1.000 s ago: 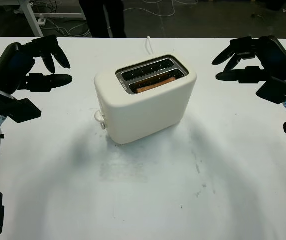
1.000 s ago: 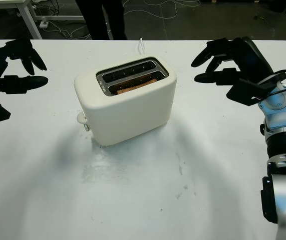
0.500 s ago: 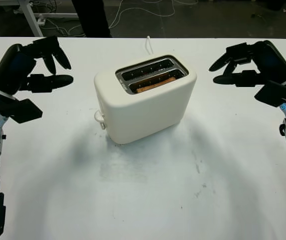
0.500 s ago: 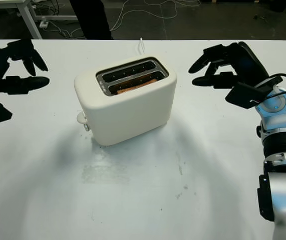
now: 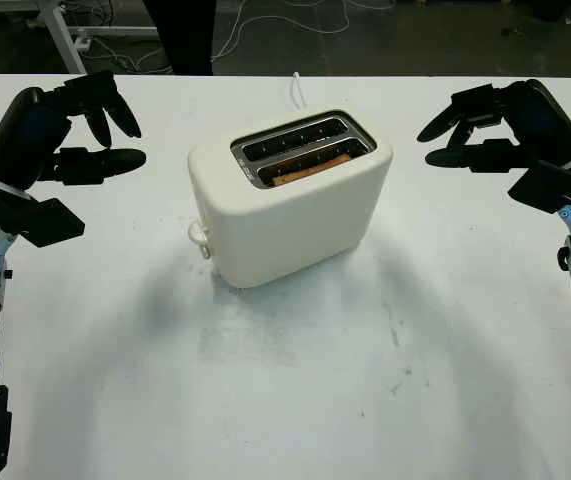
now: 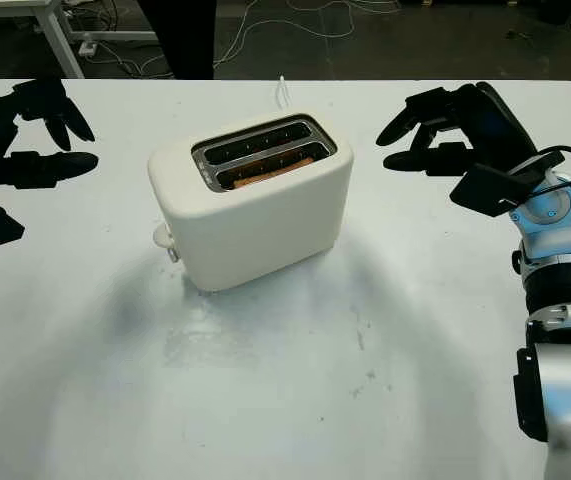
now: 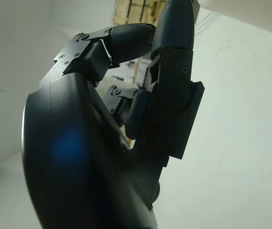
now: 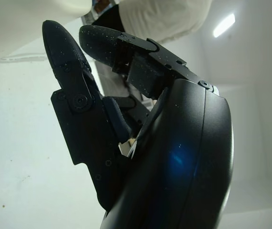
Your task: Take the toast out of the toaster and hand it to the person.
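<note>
While the toaster (image 5: pixel 287 200) stands near the middle of the white table (image 5: pixel 295 400), both of my hands are raised to either side of it and hold nothing. My left hand (image 5: pixel 65 135) hangs over the table's far left part, well apart from the toaster, closed, its black fingers (image 5: pixel 105 158) pointing in toward the toaster. My right hand (image 5: pixel 495 125) is over the far right part of the table, open and well apart from the toaster, its fingers (image 5: pixel 460 156) pointing back toward it.

The toaster is cream-coloured and sits at an angle, with its two slots on top. The toast (image 5: pixel 310 170) sits low in the slot nearer to me, only its brown upper edge showing; the farther slot looks dark. A small lever knob (image 5: pixel 198 236) sticks out from the toaster's left end, and a white cord (image 5: pixel 296 90) runs from behind it toward the table's far edge.

Beyond that far edge a person's dark-clad legs (image 5: pixel 187 35) stand on the floor, with cables (image 5: pixel 265 20) lying nearby.
</note>
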Robot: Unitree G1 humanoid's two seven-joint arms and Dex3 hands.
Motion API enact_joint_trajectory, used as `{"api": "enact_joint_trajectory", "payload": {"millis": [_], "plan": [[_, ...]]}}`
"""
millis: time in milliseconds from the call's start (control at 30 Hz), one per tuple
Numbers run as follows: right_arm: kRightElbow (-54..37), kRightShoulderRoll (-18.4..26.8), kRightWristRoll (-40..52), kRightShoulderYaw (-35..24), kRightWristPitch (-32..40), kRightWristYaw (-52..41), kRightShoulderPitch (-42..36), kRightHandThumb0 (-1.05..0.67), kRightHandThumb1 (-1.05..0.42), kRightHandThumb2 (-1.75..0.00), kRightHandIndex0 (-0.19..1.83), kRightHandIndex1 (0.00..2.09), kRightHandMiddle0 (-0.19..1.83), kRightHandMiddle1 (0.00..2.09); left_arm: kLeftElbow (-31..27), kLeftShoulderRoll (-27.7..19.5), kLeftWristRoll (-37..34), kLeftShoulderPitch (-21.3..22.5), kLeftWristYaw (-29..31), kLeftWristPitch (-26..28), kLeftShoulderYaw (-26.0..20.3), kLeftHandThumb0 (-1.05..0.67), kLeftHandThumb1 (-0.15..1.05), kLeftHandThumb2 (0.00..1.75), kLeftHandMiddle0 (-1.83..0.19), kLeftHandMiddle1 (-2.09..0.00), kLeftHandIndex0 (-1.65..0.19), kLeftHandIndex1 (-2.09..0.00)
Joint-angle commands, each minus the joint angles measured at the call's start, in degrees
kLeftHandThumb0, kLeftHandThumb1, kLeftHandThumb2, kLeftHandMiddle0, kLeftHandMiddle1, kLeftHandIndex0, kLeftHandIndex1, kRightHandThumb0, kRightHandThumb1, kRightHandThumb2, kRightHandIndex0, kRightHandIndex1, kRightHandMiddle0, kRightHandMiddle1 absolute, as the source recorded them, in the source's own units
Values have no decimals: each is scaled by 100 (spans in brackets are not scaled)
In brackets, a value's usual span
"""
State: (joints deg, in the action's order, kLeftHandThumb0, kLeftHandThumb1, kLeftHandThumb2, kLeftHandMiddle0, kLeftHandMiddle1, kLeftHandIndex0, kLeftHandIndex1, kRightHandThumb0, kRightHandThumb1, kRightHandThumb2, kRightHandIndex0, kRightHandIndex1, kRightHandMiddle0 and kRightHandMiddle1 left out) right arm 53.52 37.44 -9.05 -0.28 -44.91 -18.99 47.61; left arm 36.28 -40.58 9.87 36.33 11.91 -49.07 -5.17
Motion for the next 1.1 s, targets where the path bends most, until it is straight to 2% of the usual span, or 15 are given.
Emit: {"api": "enact_joint_trajectory", "payload": {"millis": [0, 367, 633, 1067], "plan": [[-41, -23, 65, -34, -21, -6, 81, -69, -83, 0, 102, 112, 103, 57, 25, 29, 6, -45, -21, -36, 19, -77, 92, 30, -65, -172, -47, -157], [-126, 8, -25, -11, 31, 90, 62, -67, -82, 0, 102, 112, 103, 57, 44, 27, 8, -42, -31, -62, 21, -76, 92, 30, -65, -172, -48, -157], [-88, -12, 37, -31, 32, 41, 64, -67, -82, 0, 102, 112, 104, 57, 10, 4, -62, -64, 63, 0, 22, -74, 87, 27, -61, -167, -47, -155], [-122, 26, -86, 0, 14, 130, 81, -68, -82, 0, 99, 111, 103, 57, 72, 9, -16, -3, 17, -93, 11, -74, 85, 32, -61, -167, -46, -153]]}}
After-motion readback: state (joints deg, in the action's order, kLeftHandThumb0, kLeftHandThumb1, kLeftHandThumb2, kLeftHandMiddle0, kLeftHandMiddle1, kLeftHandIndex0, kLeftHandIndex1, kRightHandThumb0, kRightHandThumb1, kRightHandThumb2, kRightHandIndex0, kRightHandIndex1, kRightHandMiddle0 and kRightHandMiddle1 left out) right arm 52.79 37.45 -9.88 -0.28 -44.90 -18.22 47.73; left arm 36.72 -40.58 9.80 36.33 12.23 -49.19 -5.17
